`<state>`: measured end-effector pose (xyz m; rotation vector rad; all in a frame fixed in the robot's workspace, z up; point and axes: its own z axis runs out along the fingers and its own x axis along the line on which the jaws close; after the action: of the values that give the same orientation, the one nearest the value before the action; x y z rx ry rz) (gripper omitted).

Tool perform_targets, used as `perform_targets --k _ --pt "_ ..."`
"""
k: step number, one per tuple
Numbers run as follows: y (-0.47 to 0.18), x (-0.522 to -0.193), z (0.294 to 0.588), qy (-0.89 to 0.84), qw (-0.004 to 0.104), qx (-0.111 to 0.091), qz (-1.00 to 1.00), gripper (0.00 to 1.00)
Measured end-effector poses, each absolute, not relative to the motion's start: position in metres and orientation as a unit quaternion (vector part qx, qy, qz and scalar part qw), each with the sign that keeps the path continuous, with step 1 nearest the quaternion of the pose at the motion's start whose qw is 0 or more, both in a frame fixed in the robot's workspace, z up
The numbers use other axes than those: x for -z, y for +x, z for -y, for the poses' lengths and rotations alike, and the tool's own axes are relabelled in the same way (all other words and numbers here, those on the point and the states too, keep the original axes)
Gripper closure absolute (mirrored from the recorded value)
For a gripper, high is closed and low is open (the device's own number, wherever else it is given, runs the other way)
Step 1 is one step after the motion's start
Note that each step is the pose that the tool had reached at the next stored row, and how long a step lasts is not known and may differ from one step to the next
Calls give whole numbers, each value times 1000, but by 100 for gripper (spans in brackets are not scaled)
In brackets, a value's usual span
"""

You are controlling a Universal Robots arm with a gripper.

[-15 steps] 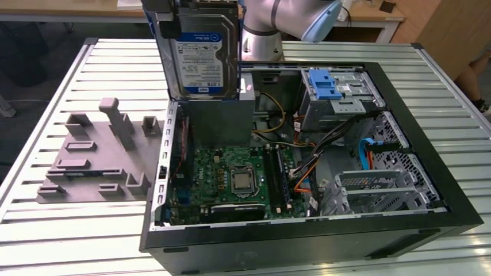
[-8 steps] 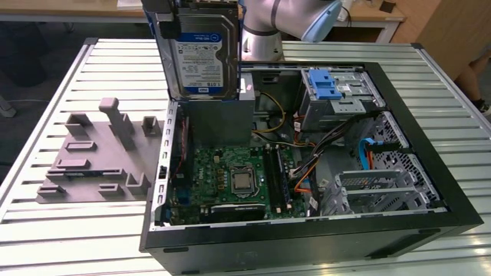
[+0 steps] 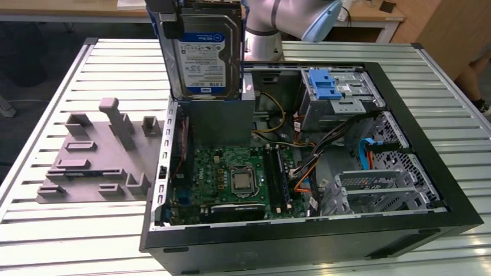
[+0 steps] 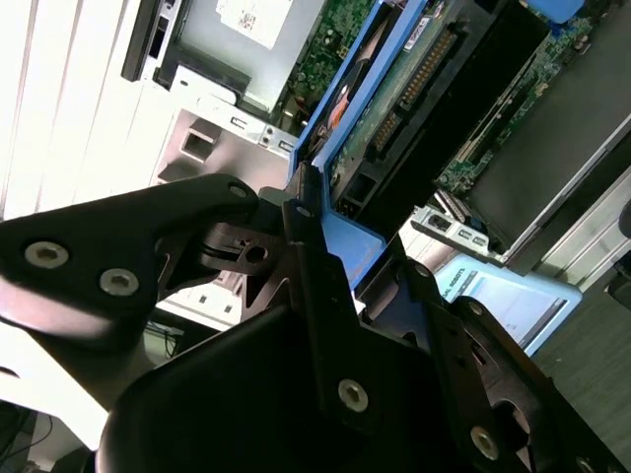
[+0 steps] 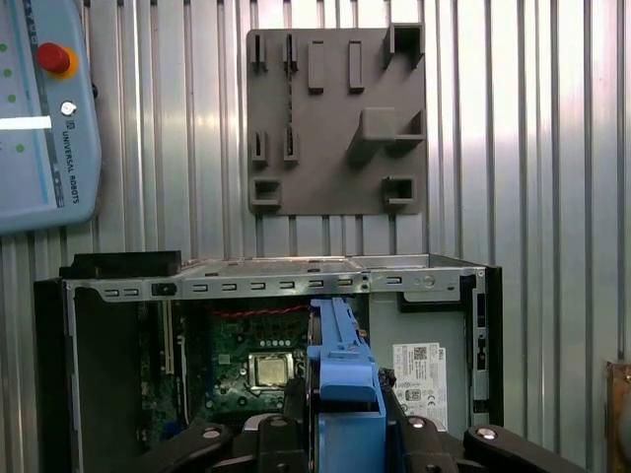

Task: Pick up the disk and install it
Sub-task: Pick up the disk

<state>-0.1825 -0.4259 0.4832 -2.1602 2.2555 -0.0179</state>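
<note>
The disk hangs upright over the back left of the open computer case, its blue-and-white label facing the exterior view. My gripper is shut on its upper edge at the top of that view. In the second wrist view the black fingers clamp the blue carrier from both sides, with the drive's circuit board beyond. The first wrist view looks down along the carrier's blue edge, held between the gripper pads, with the case interior below.
A grey power-supply box sits directly under the disk. A blue caddy sits in the drive bay at the case's back right. The motherboard covers the front left of the case floor. A grey fixture plate lies at the exterior view's left. A teach pendant lies on the slatted table.
</note>
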Motion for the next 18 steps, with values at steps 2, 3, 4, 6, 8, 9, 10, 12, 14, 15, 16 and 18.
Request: perform_targets --k 2,3,4,6,8,9,10,12,14,15,16,18 --pt "-177 -483 426 -692 9 6 -722 64" --pt "-174 -483 426 -692 9 6 -722 64" --pt "-171 -483 426 -692 9 6 -722 64" --pt "-165 -483 426 -692 9 6 -722 64" --pt "-158 -483 426 -692 9 6 -722 64" --pt "-154 -483 426 -692 9 6 -722 64" --pt "-151 -483 426 -692 9 6 -722 64" --pt "-145 -483 426 -691 9 6 -722 64" --pt "-139 -483 426 -691 9 6 -722 64" --pt "-137 -483 426 -691 9 6 -722 64" --pt "-135 -482 426 -691 9 6 -722 64" --pt "-133 -482 428 -691 9 6 -723 64"
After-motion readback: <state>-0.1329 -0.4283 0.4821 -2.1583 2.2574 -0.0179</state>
